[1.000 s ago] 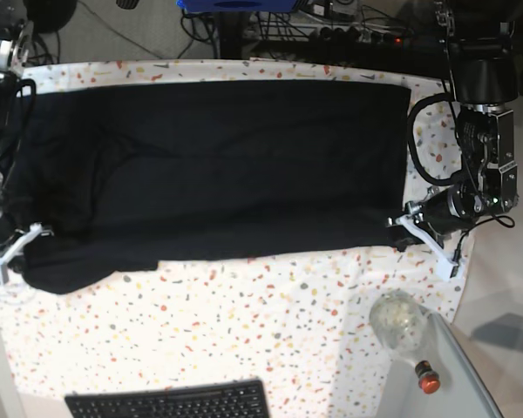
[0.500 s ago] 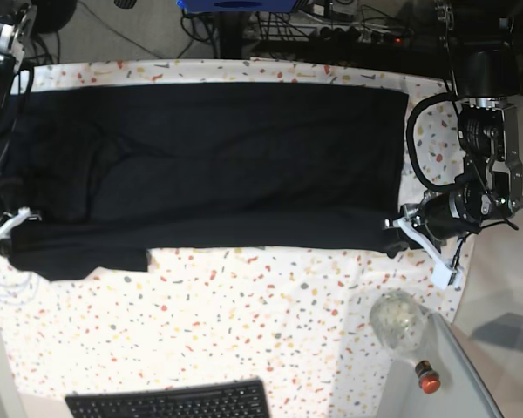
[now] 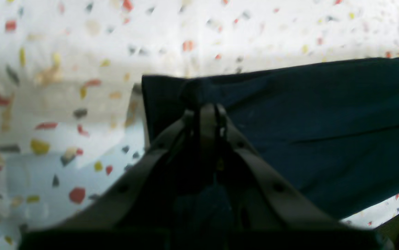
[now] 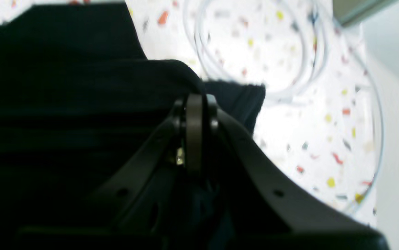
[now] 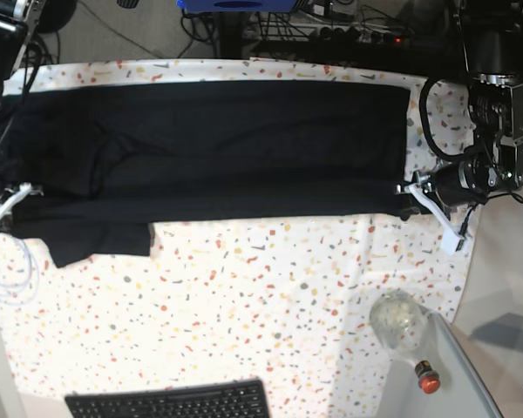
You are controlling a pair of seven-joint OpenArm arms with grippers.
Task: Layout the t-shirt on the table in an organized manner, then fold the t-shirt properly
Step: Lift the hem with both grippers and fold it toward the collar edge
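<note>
Black cloth sits pinched in both of our pincers. Our left gripper [image 5: 410, 189] is clenched on the t-shirt [image 5: 218, 157] at one near corner, and the left wrist view shows the jaws pressed together with fabric bunched at their tips. Our right gripper [image 5: 9, 202] is clenched on the t-shirt at the opposite end; in the right wrist view a lump of cloth rolls over the closed jaws.

Between those two grips, the t-shirt stretches as one long dark band across the far half of the table [image 5: 270, 322]. Its far edge runs close to the table's far edge. Its near edge looks straight along most of the length, but beside the right gripper one flap, perhaps a sleeve, hangs further toward the near side.

We judge the laying-out nearly done: the cloth looks taut and mostly flat, possibly already doubled lengthwise, though we cannot be sure. Proper folding remains.

Counted: one t-shirt, one table, two grippers. Nearer than the t-shirt we count one black keyboard [image 5: 170, 402] at the table's near edge, one clear bottle [image 5: 403, 331] with a red cap by the near corner, and one loop of pale cable [image 5: 13, 279] just beside the right gripper.
</note>
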